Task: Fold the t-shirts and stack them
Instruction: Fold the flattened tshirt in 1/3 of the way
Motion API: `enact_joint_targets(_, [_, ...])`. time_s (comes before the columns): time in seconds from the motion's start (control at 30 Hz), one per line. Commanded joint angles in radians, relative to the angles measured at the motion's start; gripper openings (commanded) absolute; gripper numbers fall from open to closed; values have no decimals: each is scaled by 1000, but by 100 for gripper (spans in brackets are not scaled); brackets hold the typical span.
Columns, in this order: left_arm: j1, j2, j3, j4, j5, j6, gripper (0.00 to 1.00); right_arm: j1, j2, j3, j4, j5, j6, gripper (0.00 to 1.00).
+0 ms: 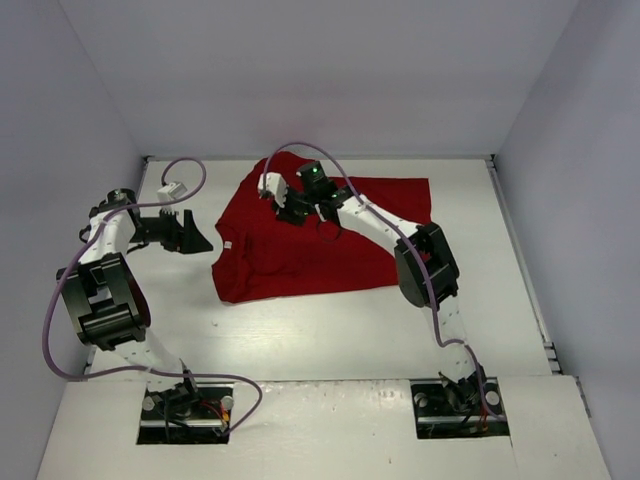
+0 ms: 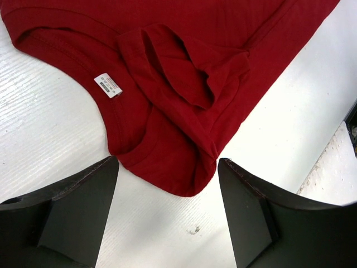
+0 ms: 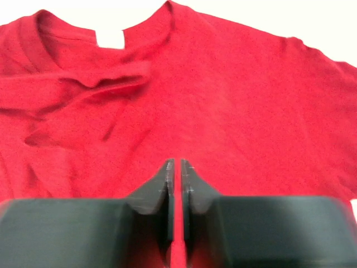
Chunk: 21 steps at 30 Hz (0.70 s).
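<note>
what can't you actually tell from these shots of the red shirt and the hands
- Top view: the right arm and right hand hide the far middle of the t-shirt.
- Right wrist view: whether the shut right hand pinches cloth; its fingers cover the spot.
- Print on the neck tag: too small in left wrist view, blurred in right wrist view.
- Left wrist view: top edge cuts off the shirt.

A white desk (image 1: 330, 340) is seen, closed in by pale grey walls on the left (image 1: 60, 120), at the far side (image 1: 320, 70) and on the right (image 1: 580, 150). At the near edge a lighter panel (image 1: 330, 430) is laid across the desk, and two rectangular openings are cut into it. In the left wrist view, a fine ribbed grain is shown on the desk surface, and a small dark mark (image 2: 195, 229) is found on it.
</note>
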Motion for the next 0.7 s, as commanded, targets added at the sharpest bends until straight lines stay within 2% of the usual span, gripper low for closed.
enact_joint_targets(0.0, [-1, -24, 19, 9, 40, 32, 70, -7, -38, 1, 7, -93, 9, 36])
enact_joint_targets(0.13, [-3, -18, 19, 8, 48, 37, 70, 64, -68, -39, -146, -84, -104, 58])
enact_joint_targets(0.2, [-4, -15, 22, 8, 49, 36, 70, 99, -64, -42, -184, -57, -105, 68])
enact_joint_targets(0.23, [-4, -15, 21, 9, 50, 36, 70, 129, -60, -44, -202, -33, -94, 76])
enact_joint_targets(0.37, [-4, -30, 10, 9, 50, 39, 70, 150, -40, -54, -221, -4, -88, 78])
enact_joint_targets(0.67, [-4, -62, -12, 9, 55, 54, 70, 142, 30, -7, -266, -13, -108, 70])
